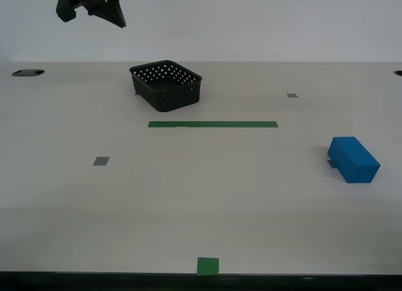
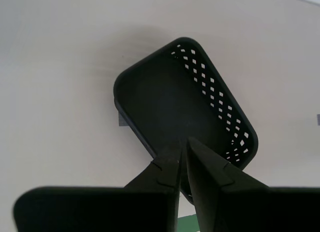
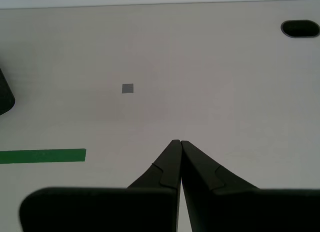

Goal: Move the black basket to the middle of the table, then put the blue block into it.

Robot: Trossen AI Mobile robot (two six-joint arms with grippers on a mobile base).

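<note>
The black basket (image 1: 166,85) stands empty on the table (image 1: 188,203), at the back and a little to the exterior view's left, just behind the green tape strip (image 1: 212,124). The blue block (image 1: 353,159) lies on the table at the exterior view's right, far from the basket. My second gripper (image 2: 184,140) is shut and empty, hanging high over the basket (image 2: 175,101); it shows at the top left of the exterior view (image 1: 94,7). My first gripper (image 3: 178,141) is shut and empty above bare table. The basket's corner (image 3: 4,95) shows at the edge of the first wrist view.
Small grey squares (image 1: 100,161) (image 1: 292,95) (image 3: 127,88) mark the table, and a green square (image 1: 208,266) sits at the front edge. Dark cable holes (image 1: 27,72) (image 3: 300,27) lie at the back corners. The green strip's end (image 3: 42,155) lies near my first gripper.
</note>
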